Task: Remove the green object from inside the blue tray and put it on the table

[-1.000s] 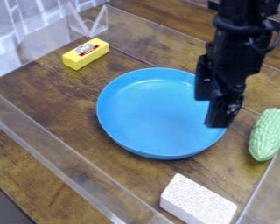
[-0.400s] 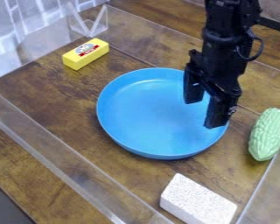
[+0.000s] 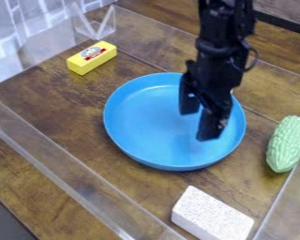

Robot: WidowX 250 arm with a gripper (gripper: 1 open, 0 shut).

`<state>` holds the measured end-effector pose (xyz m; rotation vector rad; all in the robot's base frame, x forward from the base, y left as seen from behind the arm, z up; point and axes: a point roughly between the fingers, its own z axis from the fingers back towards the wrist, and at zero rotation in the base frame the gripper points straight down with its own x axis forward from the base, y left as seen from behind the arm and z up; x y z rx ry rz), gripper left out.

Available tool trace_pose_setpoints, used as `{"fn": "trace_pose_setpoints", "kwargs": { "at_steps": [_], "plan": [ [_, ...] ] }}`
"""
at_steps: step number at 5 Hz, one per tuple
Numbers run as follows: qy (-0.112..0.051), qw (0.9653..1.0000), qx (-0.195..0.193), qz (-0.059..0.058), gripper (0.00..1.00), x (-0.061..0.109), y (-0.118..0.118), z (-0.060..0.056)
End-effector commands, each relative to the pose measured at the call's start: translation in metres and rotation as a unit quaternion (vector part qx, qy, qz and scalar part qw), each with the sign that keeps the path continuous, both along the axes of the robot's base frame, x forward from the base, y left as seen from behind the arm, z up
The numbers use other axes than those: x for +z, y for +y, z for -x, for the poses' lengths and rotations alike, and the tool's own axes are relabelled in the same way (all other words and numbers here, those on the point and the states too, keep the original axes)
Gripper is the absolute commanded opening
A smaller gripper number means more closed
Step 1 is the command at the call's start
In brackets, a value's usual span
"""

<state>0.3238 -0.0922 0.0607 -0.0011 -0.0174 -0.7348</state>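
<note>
The green object (image 3: 288,142), a bumpy light green oval, lies on the table (image 3: 153,52) at the right, just outside the blue tray (image 3: 146,127). That round bright blue tray sits mid-table with nothing inside it. My black gripper (image 3: 199,119) hangs over the tray's right half, fingers pointing down and spread apart, open with nothing between them. It is well left of the green object and apart from it.
A yellow block with a red label (image 3: 91,58) lies at the back left. A white speckled sponge block (image 3: 212,215) sits near the front edge. Clear plastic walls (image 3: 65,178) run along the table's sides.
My gripper has moved left, away from the green object and further over the tray. The green object has stayed on the table.
</note>
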Motion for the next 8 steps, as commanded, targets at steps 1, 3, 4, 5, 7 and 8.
{"fn": "trace_pose_setpoints", "kwargs": {
  "at_steps": [1, 3, 4, 5, 7, 8],
  "plan": [
    [-0.049, 0.9985, 0.022, -0.009, 1.00, 0.041, 0.016, -0.009],
    [-0.072, 0.9971, 0.023, -0.013, 1.00, 0.048, 0.028, -0.014],
    [-0.084, 0.9963, 0.017, -0.013, 1.00, 0.052, 0.034, -0.019],
    [-0.095, 0.9954, -0.002, -0.013, 1.00, 0.046, 0.027, -0.032],
    [-0.121, 0.9924, -0.014, -0.019, 1.00, 0.032, 0.012, -0.052],
    [-0.131, 0.9911, -0.015, -0.023, 1.00, 0.023, 0.006, -0.056]
  ]
}}
